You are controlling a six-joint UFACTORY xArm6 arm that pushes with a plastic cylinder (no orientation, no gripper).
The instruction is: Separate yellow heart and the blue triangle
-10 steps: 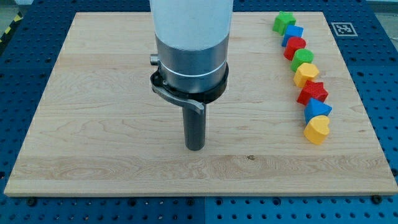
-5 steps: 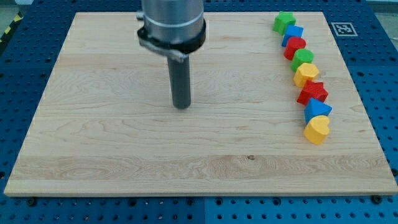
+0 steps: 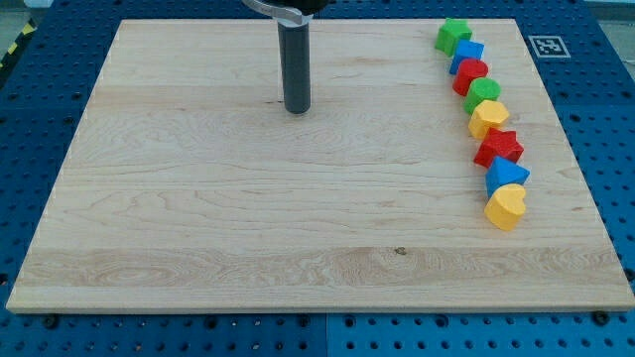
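My tip [image 3: 297, 110] moves over the bench's [image 3: 198, 228] upper middle, well apart from the yellow heart [image 3: 505, 207] touching the blue triangle [image 3: 507, 175] by the right edge; the rod carries no fingers.

On a pale wooden board [image 3: 198, 218] over a blue perforated table [image 3: 610, 119], blocks show green [image 3: 453, 35], blue [image 3: 507, 175], red [image 3: 498, 148] and yellow [image 3: 505, 207]; my tip [image 3: 297, 110] is dark grey.
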